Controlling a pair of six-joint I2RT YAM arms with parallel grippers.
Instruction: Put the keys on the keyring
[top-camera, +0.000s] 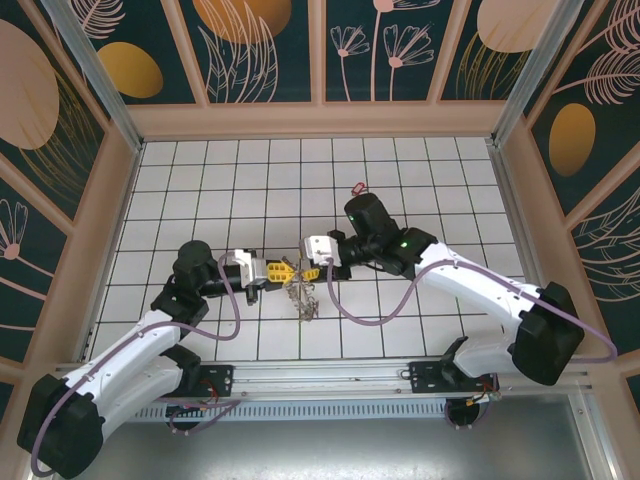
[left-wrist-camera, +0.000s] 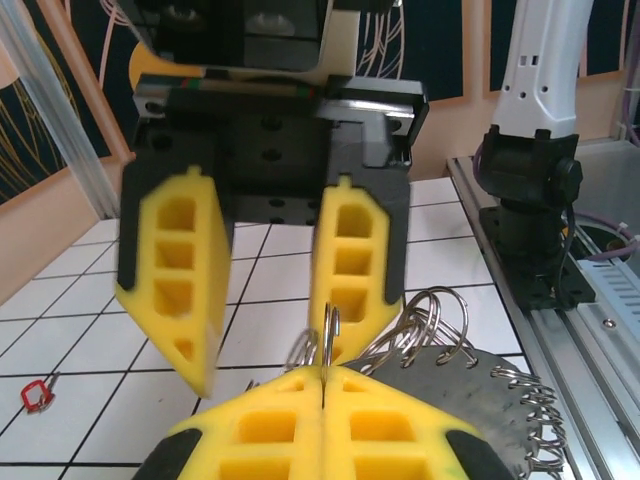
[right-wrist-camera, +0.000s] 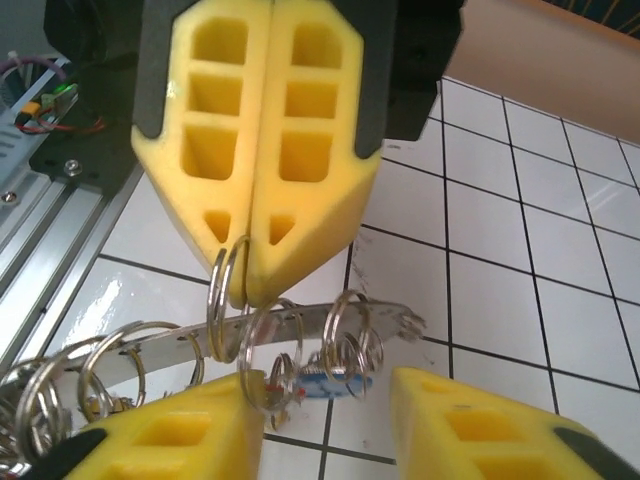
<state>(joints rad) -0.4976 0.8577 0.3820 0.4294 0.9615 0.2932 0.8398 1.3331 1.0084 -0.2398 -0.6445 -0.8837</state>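
Observation:
The keyring (top-camera: 303, 297) hangs between my two grippers well above the tiled floor, a grey metal strip (right-wrist-camera: 330, 320) fringed with many small split rings (left-wrist-camera: 450, 325). My left gripper (left-wrist-camera: 325, 375) is shut on one of those small rings (right-wrist-camera: 225, 290), which stands upright in its pinch. Facing it, my right gripper (right-wrist-camera: 325, 440) is open, and its yellow fingers (left-wrist-camera: 355, 260) straddle the ring bunch. One ring touches its left finger. Blue (right-wrist-camera: 335, 380) and red tags hang under the strip. A loose red-tagged key (top-camera: 358, 188) lies on the floor behind the right arm.
The red-tagged key (left-wrist-camera: 35, 393) also lies low at the left in the left wrist view. Wooden walls (top-camera: 320, 120) ring the white tiled floor. The aluminium rail (top-camera: 330, 380) with both arm bases runs along the near edge.

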